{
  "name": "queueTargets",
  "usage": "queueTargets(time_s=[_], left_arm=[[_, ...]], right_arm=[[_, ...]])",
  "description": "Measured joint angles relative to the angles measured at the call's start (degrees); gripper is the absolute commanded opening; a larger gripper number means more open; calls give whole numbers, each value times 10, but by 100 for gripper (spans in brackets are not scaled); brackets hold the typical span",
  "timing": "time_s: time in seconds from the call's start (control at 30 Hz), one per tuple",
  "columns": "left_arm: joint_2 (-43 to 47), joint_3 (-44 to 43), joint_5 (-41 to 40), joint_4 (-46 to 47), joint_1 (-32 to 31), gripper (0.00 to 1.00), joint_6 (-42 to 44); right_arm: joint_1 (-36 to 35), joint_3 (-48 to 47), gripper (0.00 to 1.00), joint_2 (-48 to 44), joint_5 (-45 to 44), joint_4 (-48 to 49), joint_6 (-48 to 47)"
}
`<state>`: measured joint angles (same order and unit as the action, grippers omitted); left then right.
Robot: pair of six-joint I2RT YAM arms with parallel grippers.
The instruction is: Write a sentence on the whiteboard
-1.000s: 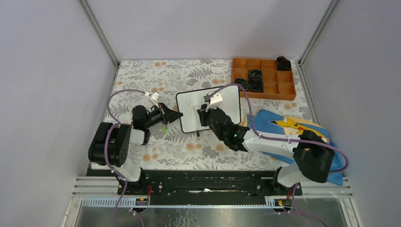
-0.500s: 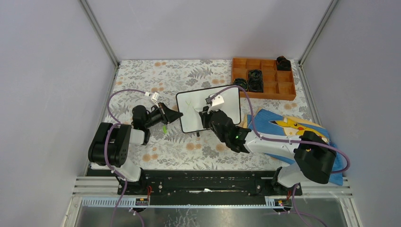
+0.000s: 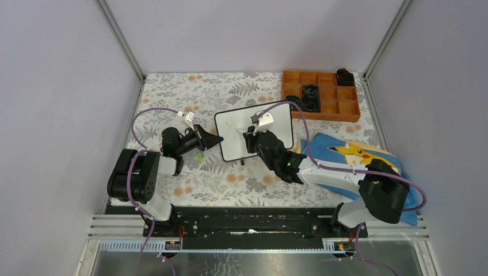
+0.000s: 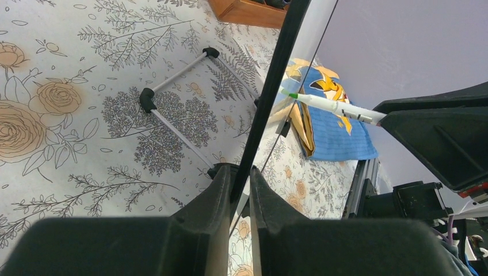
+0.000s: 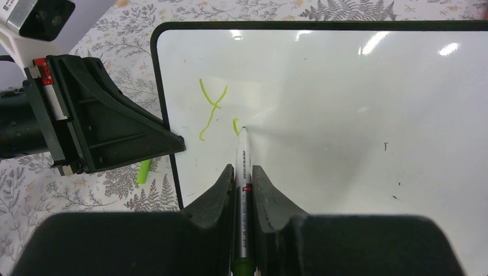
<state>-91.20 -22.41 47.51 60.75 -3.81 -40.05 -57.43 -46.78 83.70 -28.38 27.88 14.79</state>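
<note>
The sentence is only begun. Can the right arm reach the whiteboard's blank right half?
Probably yes: the right gripper holds the pen on the whiteboard, and nothing lies on that blank half.

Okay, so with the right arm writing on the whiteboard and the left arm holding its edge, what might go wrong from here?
1. The left gripper pinches only the thin edge of the whiteboard, so marker pressure may pivot or slip the board and skew the green letters.
2. The right gripper holds the marker between narrow fingers. It might tilt or slide back, leaving the stroke faint or broken.
</note>
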Motion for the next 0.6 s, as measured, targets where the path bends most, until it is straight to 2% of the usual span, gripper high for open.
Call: queueTargets(time_s=[0.6], left_arm=[[0,0,0,-3,-3,3,4]], right_arm=[[8,-29,0,9,11,-11,-10]])
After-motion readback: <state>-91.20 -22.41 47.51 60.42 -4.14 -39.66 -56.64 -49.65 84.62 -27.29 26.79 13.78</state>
